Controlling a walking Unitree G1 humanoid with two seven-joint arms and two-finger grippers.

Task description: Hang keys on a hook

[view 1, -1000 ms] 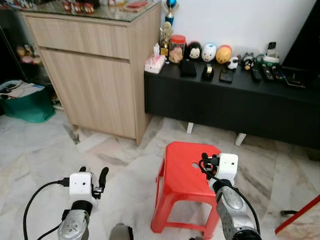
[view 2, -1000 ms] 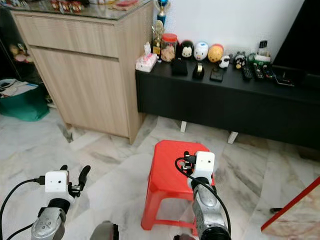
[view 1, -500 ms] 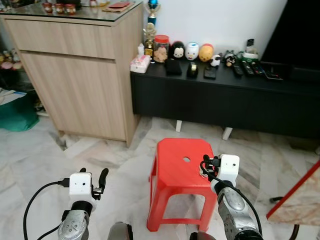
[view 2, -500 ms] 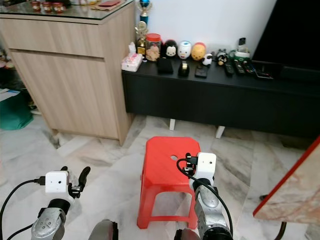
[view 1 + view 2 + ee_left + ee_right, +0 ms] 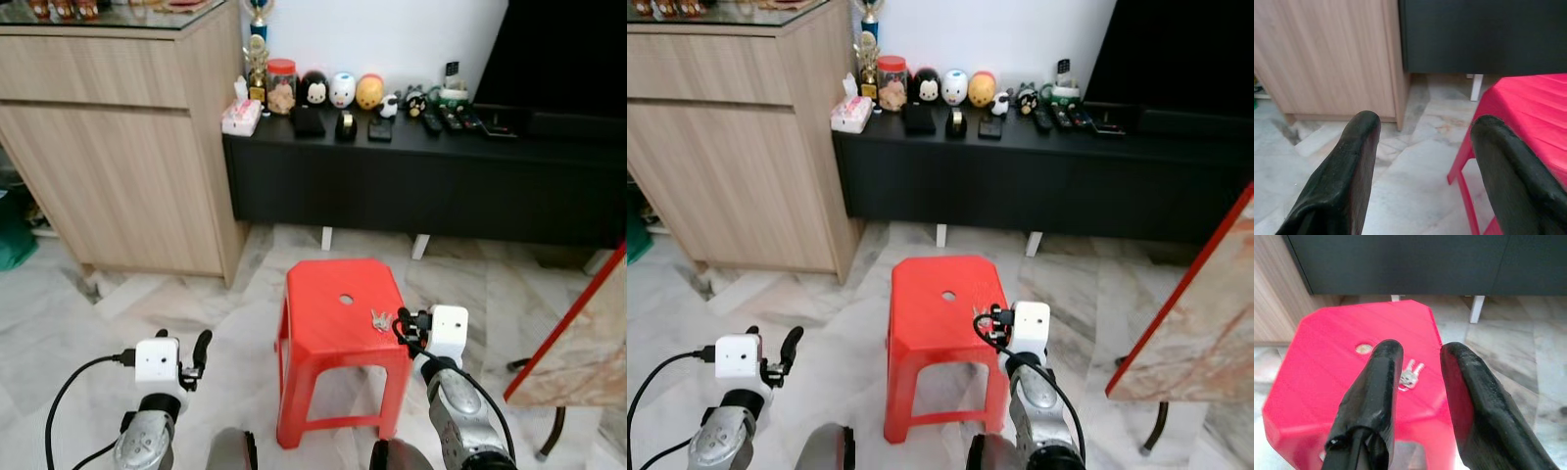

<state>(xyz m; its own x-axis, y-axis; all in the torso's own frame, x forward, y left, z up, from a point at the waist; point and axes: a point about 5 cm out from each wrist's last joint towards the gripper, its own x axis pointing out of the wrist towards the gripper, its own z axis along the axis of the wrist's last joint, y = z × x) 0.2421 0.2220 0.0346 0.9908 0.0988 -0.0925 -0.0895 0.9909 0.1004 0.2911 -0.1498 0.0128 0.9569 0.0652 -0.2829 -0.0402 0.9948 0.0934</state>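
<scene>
Step in hand, as judged: the approach to pick up the keys (image 5: 379,319); nothing grasped yet. Keys lying flat on the red stool (image 5: 328,323), near its right edge, just to the right of the small hole in the seat. Right pincer (image 5: 1418,377) held low, just near of the keys and a little right, fingers parted with a gap between them, empty, pointing toward the stool. Left pincer (image 5: 1425,161) parted wide, empty, idle over the floor at the left of the stool. No hook recognisable among the wooden cabinet (image 5: 127,137) and the black counter (image 5: 421,176) at the far side. Next move, probably: lowering the right pincer forward over the keys, then closing on the ring. Thin, flat metal, so easy to miss or push away.
</scene>
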